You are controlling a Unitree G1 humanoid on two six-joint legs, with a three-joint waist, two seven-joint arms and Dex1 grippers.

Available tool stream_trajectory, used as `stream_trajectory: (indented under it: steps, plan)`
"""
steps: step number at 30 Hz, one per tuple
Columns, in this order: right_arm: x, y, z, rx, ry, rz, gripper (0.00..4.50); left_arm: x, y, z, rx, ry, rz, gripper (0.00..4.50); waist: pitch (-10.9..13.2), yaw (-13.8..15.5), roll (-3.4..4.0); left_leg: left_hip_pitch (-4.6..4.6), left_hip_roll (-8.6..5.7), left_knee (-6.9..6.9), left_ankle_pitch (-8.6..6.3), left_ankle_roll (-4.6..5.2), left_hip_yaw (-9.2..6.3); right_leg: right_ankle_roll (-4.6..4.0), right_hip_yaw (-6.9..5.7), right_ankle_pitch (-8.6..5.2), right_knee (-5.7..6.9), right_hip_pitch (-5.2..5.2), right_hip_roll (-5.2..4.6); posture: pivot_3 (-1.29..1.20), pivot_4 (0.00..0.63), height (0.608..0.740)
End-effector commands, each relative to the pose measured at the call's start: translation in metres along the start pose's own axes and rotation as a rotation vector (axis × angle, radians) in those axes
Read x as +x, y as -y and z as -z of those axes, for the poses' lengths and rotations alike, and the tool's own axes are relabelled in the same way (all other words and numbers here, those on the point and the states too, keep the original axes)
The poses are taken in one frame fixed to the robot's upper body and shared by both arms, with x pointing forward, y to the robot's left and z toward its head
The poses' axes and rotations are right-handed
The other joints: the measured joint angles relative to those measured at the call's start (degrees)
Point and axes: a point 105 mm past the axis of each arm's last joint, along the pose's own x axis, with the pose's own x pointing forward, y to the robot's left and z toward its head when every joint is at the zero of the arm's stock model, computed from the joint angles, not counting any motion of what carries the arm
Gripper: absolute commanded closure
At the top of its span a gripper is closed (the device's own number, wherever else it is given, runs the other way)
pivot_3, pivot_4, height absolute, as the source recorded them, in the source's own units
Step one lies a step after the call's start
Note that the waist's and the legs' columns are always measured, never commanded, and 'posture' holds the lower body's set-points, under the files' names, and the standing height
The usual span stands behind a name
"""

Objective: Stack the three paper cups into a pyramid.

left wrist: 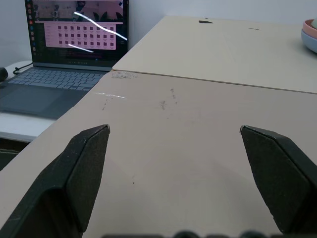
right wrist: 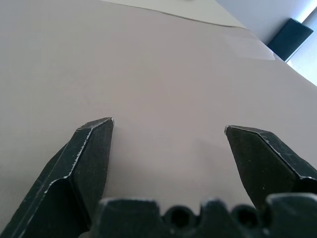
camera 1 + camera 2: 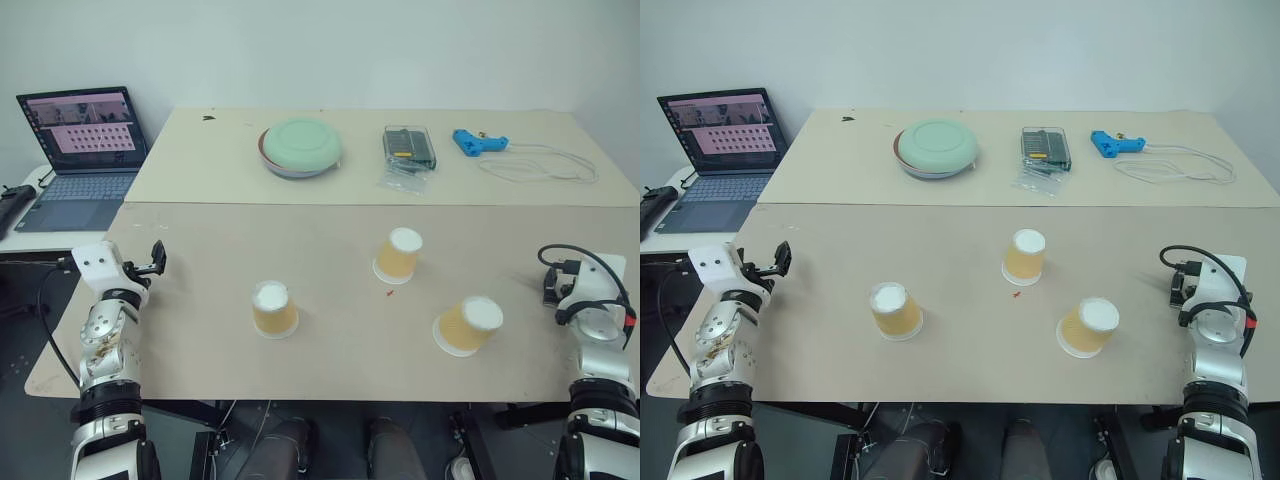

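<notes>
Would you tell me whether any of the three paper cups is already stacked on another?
No, the three paper cups stand apart, upside down, on the table.

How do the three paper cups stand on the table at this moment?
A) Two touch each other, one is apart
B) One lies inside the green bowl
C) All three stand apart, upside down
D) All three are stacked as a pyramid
C: the left cup, the middle cup and the right cup each stand alone on the table, white base up, none touching another.
</notes>
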Motion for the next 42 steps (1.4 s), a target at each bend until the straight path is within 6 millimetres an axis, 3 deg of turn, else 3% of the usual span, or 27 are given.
stream_trajectory:
  steps: [1,3,6,9,11,13,15,23,26,28,31,35,42]
  plan:
    - [0.001,0.007,-0.015,0.011,0.057,0.018,0.22,0.006,0.006,-0.022,-0.015,0.062,0.041,0.00,0.00,0.00,0.00,0.00,0.00,0.00,0.00,0.00,0.00,0.00,0.00,0.00,0.00,0.00,0.00,0.00,0.150,0.739]
    - [0.001,0.005,-0.015,0.010,0.056,0.014,0.22,0.009,0.023,-0.038,-0.080,0.084,0.155,0.00,0.00,0.00,0.00,0.00,0.00,0.00,0.00,0.00,0.00,0.00,0.00,0.00,0.00,-0.01,0.00,0.00,0.150,0.739]
    - [0.001,0.005,-0.017,0.001,0.058,0.003,0.22,-0.005,0.058,-0.073,-0.133,0.130,0.423,0.00,0.02,-0.26,-0.03,-0.04,0.00,0.02,0.00,0.00,0.00,0.06,-0.01,-0.03,0.01,-0.01,0.00,0.00,0.150,0.739]
    - [0.002,0.008,-0.021,0.000,0.064,0.001,0.22,-0.040,0.096,-0.103,-0.181,0.113,0.747,0.00,0.01,-0.90,-0.01,-0.06,0.00,-0.01,0.00,0.01,0.00,0.00,0.01,0.01,0.00,-0.05,0.00,0.00,0.150,0.739]
    - [0.002,0.009,-0.023,-0.003,0.067,-0.002,0.22,-0.060,0.109,-0.113,-0.205,0.093,0.880,0.00,-0.06,-1.15,0.14,0.00,-0.01,-0.08,-0.03,0.06,0.05,0.00,0.11,0.00,0.01,-0.07,0.01,0.00,0.150,0.739]
    - [0.002,0.012,-0.027,-0.008,0.075,-0.006,0.22,-0.095,0.128,-0.140,-0.202,0.097,1.109,0.00,-0.10,-1.24,0.25,0.11,0.00,-0.17,-0.03,0.07,0.13,0.00,0.22,0.00,0.00,-0.05,0.04,0.00,0.150,0.739]
    - [0.002,0.013,-0.032,-0.008,0.083,-0.032,0.22,-0.119,0.141,-0.150,-0.146,0.059,1.251,0.00,-0.06,-1.23,0.24,0.11,0.08,-0.21,-0.03,0.06,0.18,-0.02,0.32,-0.01,0.04,-0.11,0.16,0.00,0.150,0.739]
    - [-0.011,0.020,-0.084,-0.024,0.150,-0.389,0.22,-0.126,0.156,-0.132,0.060,-0.053,1.291,0.00,0.03,-0.73,0.78,0.45,0.31,-0.25,-0.03,0.00,0.78,0.24,0.93,-0.17,0.06,0.09,0.40,0.00,0.150,0.739]
    - [-0.043,0.012,-0.101,-0.095,0.151,-0.708,0.22,-0.126,0.158,-0.130,0.059,-0.059,1.313,0.00,0.04,-0.72,0.78,0.39,0.44,-0.27,-0.06,0.05,0.97,0.27,1.04,-0.15,-0.07,0.00,0.49,0.00,0.150,0.739]
    - [-0.056,0.014,-0.107,-0.095,0.149,-0.813,0.22,-0.127,0.159,-0.129,0.066,-0.058,1.324,0.00,0.03,-0.69,0.73,0.37,0.64,-0.27,-0.18,0.14,1.01,0.28,1.03,-0.15,-0.21,-0.01,0.65,0.00,0.150,0.739]
    - [-0.073,0.022,-0.096,-0.150,0.058,-0.941,0.22,-0.128,0.162,-0.129,0.067,-0.060,1.344,0.00,0.04,-0.72,0.69,0.37,0.90,-0.27,-0.37,0.02,1.16,0.18,1.07,-0.13,-0.30,-0.04,0.77,0.00,0.150,0.739]
    - [-0.104,0.027,-0.055,-0.325,-0.158,-1.158,0.22,-0.128,0.163,-0.129,0.062,-0.066,1.358,0.00,0.06,-0.47,0.69,0.35,0.98,-0.27,-0.47,0.04,1.22,0.11,1.07,-0.19,-0.32,-0.08,0.79,0.00,0.150,0.739]
    - [-0.135,-0.011,-0.062,-0.336,-0.115,-1.370,0.22,-0.128,0.164,-0.129,0.067,-0.073,1.362,0.00,0.12,-1.06,0.64,0.42,1.25,-0.27,-0.50,0.02,1.65,0.16,1.29,-0.06,-0.31,-0.06,0.63,0.00,0.150,0.739]
